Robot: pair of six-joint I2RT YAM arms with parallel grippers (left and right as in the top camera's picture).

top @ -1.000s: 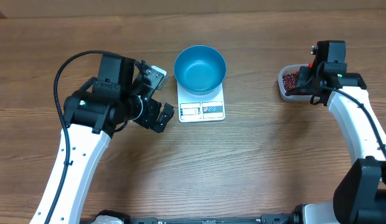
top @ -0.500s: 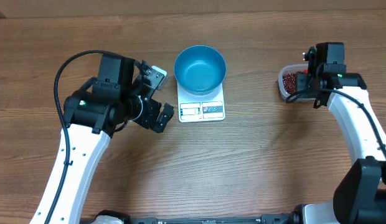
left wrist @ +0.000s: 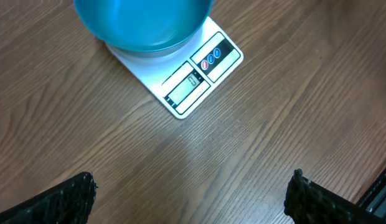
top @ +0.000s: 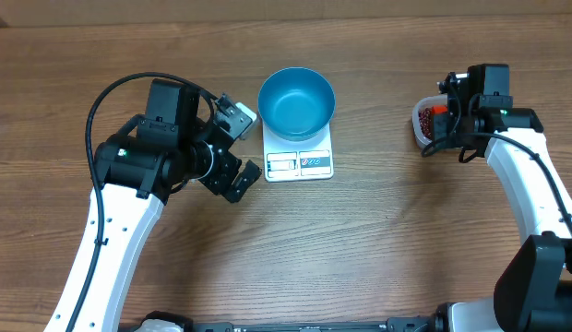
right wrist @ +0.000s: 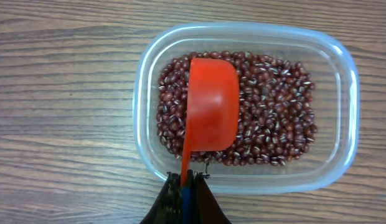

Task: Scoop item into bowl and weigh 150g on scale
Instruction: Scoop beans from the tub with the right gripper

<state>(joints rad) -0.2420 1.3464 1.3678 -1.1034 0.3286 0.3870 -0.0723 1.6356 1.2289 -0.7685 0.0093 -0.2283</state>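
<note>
The blue bowl (top: 296, 101) stands on the white scale (top: 299, 164); the left wrist view shows the bowl (left wrist: 143, 25) and the scale (left wrist: 199, 81) at the top of the frame. My left gripper (top: 243, 148) (left wrist: 193, 193) is wide open over bare wood just left of the scale, holding nothing. My right gripper (right wrist: 187, 180) (top: 449, 115) is shut on the handle of an orange scoop (right wrist: 211, 106). The scoop lies over the red-brown beans (right wrist: 274, 118) in the clear tub (right wrist: 342, 74), its smooth rounded side towards the camera.
The clear tub (top: 422, 120) sits at the right of the wooden table, well apart from the scale. A black cable (top: 129, 88) loops over my left arm.
My right gripper has shifted a little left with the scoop, staying over the tub. My left gripper has turned slightly beside the scale and remains open.
</note>
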